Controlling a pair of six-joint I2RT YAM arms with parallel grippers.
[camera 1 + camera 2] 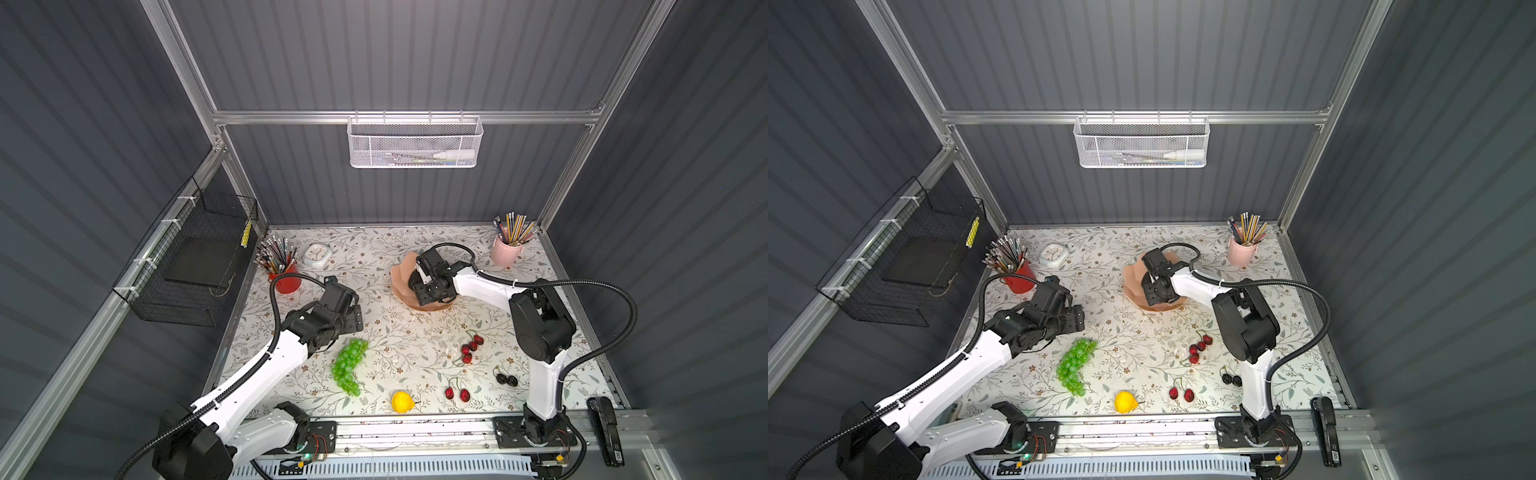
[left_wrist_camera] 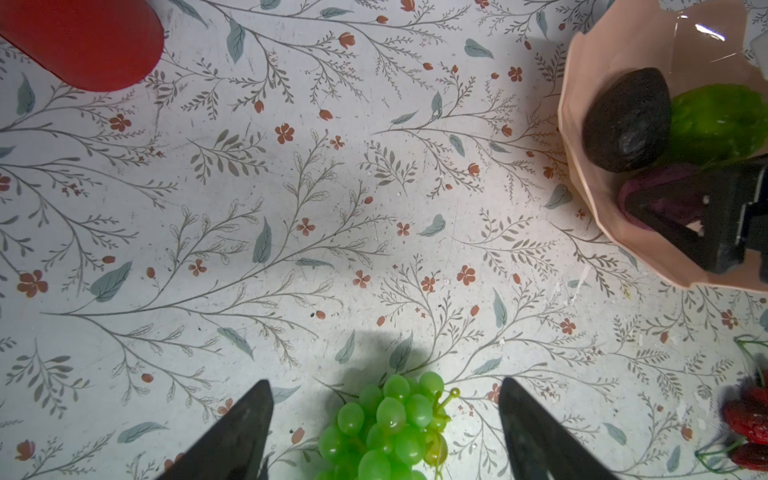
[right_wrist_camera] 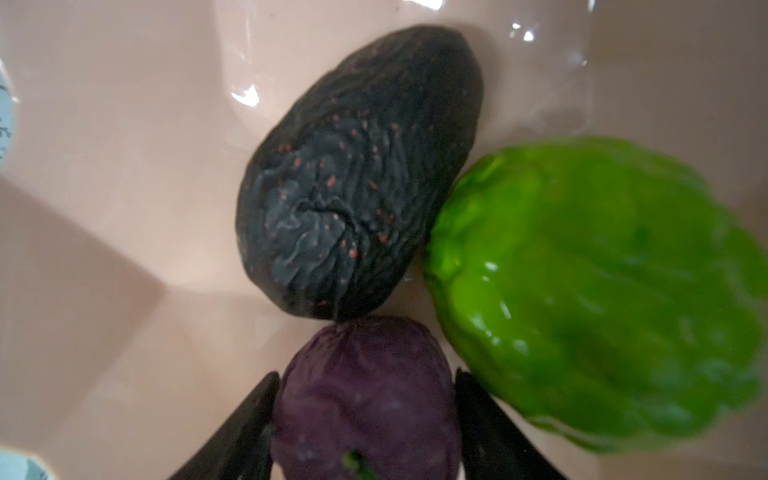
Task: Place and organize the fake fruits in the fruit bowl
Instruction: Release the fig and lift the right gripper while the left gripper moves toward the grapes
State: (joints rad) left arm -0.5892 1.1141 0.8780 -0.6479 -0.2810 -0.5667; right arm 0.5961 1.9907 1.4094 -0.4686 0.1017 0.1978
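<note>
The fruit bowl (image 1: pixel 401 275) stands at the far middle of the counter (image 1: pixel 395 345). It already holds three pieces, all touching one another: the black avocado (image 3: pixel 357 174), the bumpy green fruit (image 3: pixel 602 291) and the purple fruit (image 3: pixel 365 399). The right tool (image 3: pixel 365 378) is inside the bowl with one finger on each side of the purple fruit. The close view is blurred, so it cannot be told whether the fingers press the fruit or stand free of it. The left tool (image 2: pixel 385 381) hangs wide open over the stem end of the grape bunch (image 1: pixel 348 365), which lies on the counter near the lemon (image 1: pixel 402 402) and the cherries (image 1: pixel 471 347). The bunch is probably light and limp, and its glossy berries look slippery. A hold across the thick top, near the stem, seems safest.
</note>
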